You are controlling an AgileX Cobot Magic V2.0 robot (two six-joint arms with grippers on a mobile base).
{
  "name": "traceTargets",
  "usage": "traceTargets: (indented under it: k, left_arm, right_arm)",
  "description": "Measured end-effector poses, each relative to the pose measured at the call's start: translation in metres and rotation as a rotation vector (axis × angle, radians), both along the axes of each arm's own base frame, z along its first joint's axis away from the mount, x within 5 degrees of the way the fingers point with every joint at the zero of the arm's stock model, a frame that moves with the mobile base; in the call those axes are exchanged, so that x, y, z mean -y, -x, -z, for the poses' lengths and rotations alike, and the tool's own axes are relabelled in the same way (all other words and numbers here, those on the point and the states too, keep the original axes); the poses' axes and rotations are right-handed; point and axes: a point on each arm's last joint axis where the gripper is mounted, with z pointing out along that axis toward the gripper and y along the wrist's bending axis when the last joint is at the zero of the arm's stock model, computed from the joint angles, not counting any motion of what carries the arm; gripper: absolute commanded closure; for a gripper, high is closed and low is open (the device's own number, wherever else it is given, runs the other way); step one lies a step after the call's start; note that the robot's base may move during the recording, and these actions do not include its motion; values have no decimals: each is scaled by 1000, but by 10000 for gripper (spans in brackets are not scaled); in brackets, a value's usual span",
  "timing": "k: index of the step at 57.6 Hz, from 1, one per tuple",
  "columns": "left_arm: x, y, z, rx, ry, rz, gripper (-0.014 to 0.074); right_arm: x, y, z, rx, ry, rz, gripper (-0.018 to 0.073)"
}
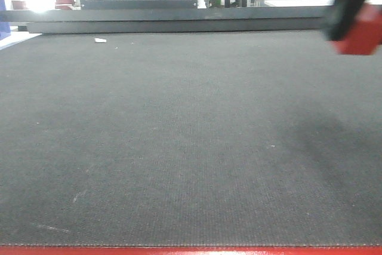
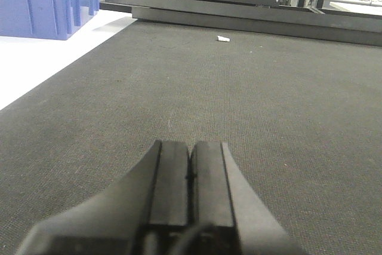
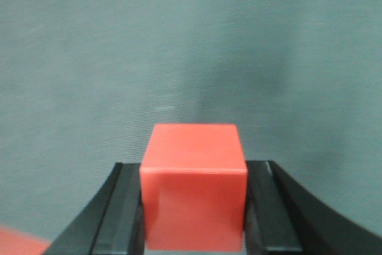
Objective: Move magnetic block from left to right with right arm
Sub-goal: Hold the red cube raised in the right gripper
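The magnetic block (image 3: 194,192), a plain red cube, sits squarely between the two black fingers of my right gripper (image 3: 194,165), which is shut on its sides. In the front view the right arm enters at the top right corner. There the block (image 1: 360,37) hangs blurred, above the dark mat (image 1: 179,135) by the look of it, with the gripper (image 1: 349,19) on it. My left gripper (image 2: 191,144) is held well above the mat, its fingers pressed together with nothing between them.
A small white scrap (image 1: 100,40) lies near the mat's far left. Black frame rails (image 1: 179,25) run along the far edge. A blue bin (image 2: 48,1) stands on the white surface left of the mat. A red strip (image 1: 191,250) borders the near edge.
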Motion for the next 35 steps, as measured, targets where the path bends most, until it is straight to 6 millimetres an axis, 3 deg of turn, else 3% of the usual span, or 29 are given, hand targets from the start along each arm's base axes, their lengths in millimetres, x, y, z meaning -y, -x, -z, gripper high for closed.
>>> traceTargets:
  k: [17, 35]
  left_arm:
    - [0, 0, 0, 0, 0, 0, 713]
    - [0, 0, 0, 0, 0, 0, 713]
  right_arm:
    - [54, 28, 1, 225, 63, 62, 272]
    - [87, 65, -5, 537, 70, 259, 272]
